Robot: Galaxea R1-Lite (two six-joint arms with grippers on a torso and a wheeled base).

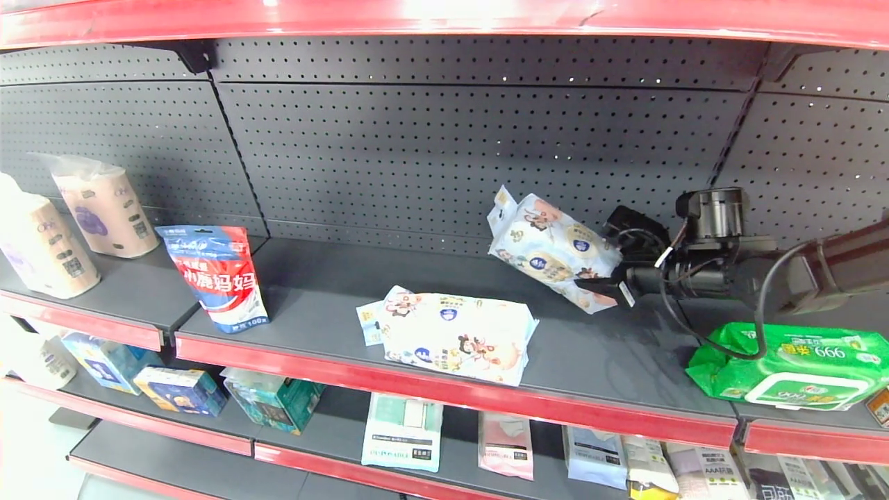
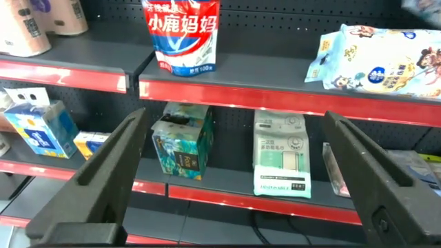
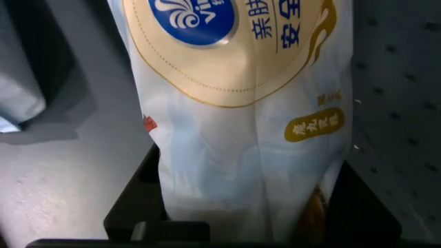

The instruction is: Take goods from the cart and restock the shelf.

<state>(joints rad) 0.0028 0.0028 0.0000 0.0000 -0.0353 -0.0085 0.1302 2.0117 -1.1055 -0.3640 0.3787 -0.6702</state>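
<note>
Clamping a white cartoon-printed plastic pack [image 1: 549, 246], your right gripper [image 1: 605, 283] holds it tilted over the grey metal shelf's [image 1: 312, 278] far side. Your left gripper [image 2: 234, 176] gapes wide, released.

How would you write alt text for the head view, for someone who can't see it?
The right end effector grips a white cartoon-printed pack, tilted, near the back of a shelf. A matching pack lies flat near the shelf's front edge, with a blue and red pouch standing to its left and a green pack to its right.

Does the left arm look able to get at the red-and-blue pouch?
Probably yes: the open left gripper faces the pouch, which stands near the shelf edge with nothing before it.
</note>
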